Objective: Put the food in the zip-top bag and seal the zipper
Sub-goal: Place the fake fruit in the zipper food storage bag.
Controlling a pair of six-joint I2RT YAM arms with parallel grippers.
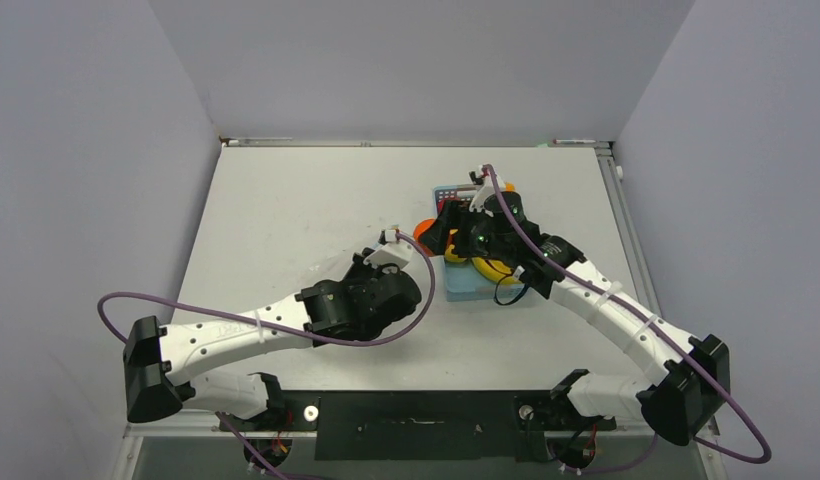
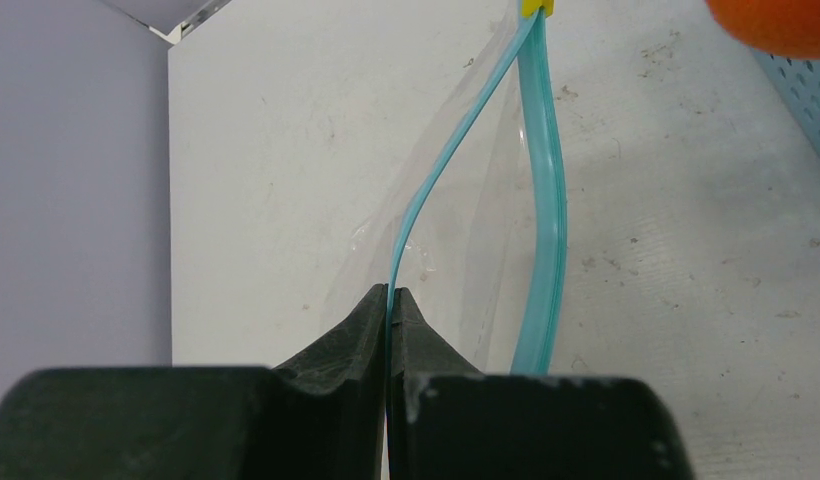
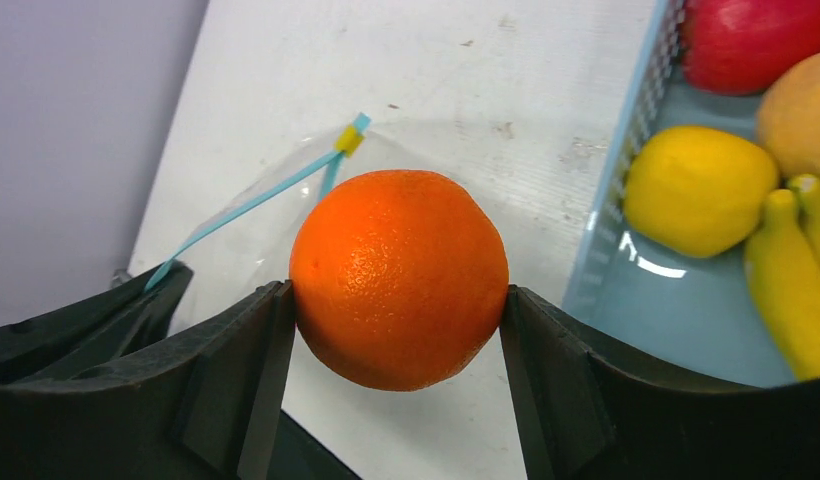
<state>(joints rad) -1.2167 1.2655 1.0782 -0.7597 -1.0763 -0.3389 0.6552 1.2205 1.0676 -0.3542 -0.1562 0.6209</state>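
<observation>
**Left gripper** (image 2: pixel 391 300): jaws fully closed, pinching 1 lip of the narrow teal zipper strip (image 2: pixel 548 230) at the lower centre of the left wrist frame. Above the pinch the 2 lips part, then meet again at a small yellow end tab (image 2: pixel 536 7) on the top edge, so the mouth of the crinkly transparent zip-top bag (image 2: pixel 456 190) stands open. The bag lies on the white table (image 2: pixel 286 150).

**Right gripper** (image 3: pixel 399 310): jaws spread wide and clamped on a round orange plastic fruit (image 3: pixel 399 270), 1 finger pressed against each side. In the right wrist frame the fruit fills the centre, in front of the bag's tab end. In the top view it sits at frame centre, just left of the basket. Its height above the table cannot be judged.

**Light-blue perforated plastic basket** (image 3: pixel 626 190), right side of the right wrist frame, holds 4 visible pieces:
- a red apple (image 3: pixel 751 40)
- a yellow lemon (image 3: pixel 698 190)
- a yellow banana (image 3: pixel 791 280)
- a tan-orange fruit (image 3: pixel 801 115), partly cut off by the frame edge
</observation>
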